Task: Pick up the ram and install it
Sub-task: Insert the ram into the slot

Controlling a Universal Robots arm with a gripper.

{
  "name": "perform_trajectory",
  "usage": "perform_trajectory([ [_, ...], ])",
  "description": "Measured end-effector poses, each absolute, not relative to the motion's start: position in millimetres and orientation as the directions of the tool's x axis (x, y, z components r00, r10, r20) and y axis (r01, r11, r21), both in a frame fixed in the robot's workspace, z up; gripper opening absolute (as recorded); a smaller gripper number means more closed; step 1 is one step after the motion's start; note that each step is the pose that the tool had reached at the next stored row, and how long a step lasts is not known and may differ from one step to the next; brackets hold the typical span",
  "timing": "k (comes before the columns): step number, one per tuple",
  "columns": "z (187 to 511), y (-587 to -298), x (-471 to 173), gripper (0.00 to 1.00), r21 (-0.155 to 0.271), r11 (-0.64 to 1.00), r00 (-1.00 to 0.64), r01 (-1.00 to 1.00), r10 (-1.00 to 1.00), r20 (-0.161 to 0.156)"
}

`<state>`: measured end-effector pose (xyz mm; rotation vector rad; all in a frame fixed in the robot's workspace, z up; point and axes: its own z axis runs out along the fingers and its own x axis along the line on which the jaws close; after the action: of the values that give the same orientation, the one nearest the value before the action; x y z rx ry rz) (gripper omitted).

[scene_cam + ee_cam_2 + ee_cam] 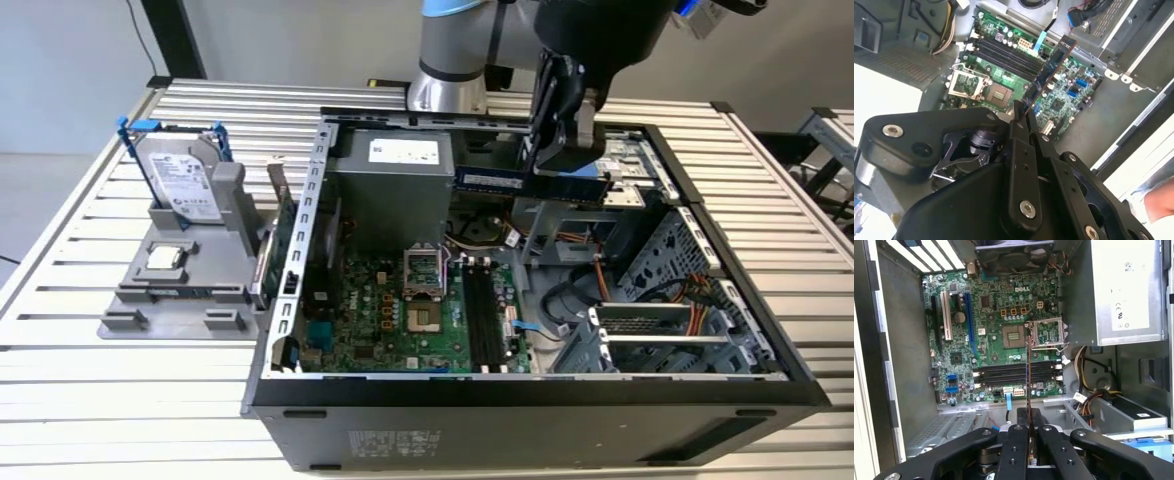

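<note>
Robot gripper holding a ram stick in the air over an open computer case.

From where I stand, the gripper has its two black fingers pressed together on the ram, pinching it near its middle. The dark blue stick juts out sideways from the fingertips, on edge. Beneath the gripper lies the green motherboard, with its long black memory slots beside the square processor socket. The stick hangs clear above them. Well away from the gripper, outside the case, a grey hard drive in a blue bracket stands upright on the slatted table.
</note>
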<state>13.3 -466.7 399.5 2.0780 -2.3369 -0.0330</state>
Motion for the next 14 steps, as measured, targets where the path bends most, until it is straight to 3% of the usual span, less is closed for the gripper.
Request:
perform_trajectory([
  [14, 399.6, -466.6, 13.3, 0.0, 0.024, 0.117, -0.117, -0.993, -0.993, 0.006],
])
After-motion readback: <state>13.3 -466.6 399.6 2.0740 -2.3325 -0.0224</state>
